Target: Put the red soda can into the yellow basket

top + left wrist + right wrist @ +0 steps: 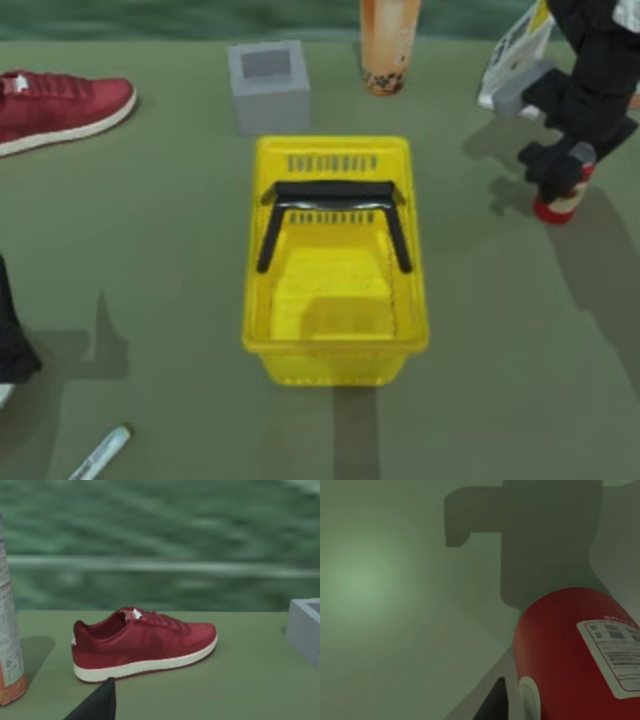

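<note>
The red soda can (560,196) is a small red cylinder; in the right wrist view (570,655) its side carries a white label panel with small dark print. From above only its lower red body and a pale band show, because the right end effector (562,163) sits over its top. It stands upright on the green worktop (150,280), long axis vertical, to the right of the yellow basket (336,262) and well apart from it, level with the basket's far end.

The right end effector is down on the can; I cannot tell whether its fingers are clamped on it.

The basket is a rectangular yellow slotted tub, its black handle (335,195) folded across the far half. Beyond the basket stand a grey cube box (268,85) and an orange-white cup (388,45). Far left of the basket lies 1 red sneaker (55,105), and the left arm (12,340) is parked at the near left; its end effector's state cannot be told.
</note>
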Robot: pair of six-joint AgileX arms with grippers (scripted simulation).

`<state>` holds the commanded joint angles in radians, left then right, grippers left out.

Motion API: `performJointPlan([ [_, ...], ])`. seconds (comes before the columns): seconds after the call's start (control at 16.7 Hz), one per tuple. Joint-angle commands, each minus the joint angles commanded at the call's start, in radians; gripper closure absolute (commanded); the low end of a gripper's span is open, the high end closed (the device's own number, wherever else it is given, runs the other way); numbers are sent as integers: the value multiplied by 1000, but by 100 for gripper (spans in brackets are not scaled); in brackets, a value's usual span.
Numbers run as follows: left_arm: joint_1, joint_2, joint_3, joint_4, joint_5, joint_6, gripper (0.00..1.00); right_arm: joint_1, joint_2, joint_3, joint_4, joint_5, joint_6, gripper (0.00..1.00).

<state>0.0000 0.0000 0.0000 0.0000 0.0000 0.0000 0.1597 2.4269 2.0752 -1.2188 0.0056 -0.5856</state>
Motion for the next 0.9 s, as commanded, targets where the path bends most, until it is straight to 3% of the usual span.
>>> performJointPlan([
  [0.3,0,0,0,0,0,0,0,0,0,0,0,0,0,98],
  [0.9,0,0,0,0,0,0,0,-3,-1,0,0,0,1,100],
])
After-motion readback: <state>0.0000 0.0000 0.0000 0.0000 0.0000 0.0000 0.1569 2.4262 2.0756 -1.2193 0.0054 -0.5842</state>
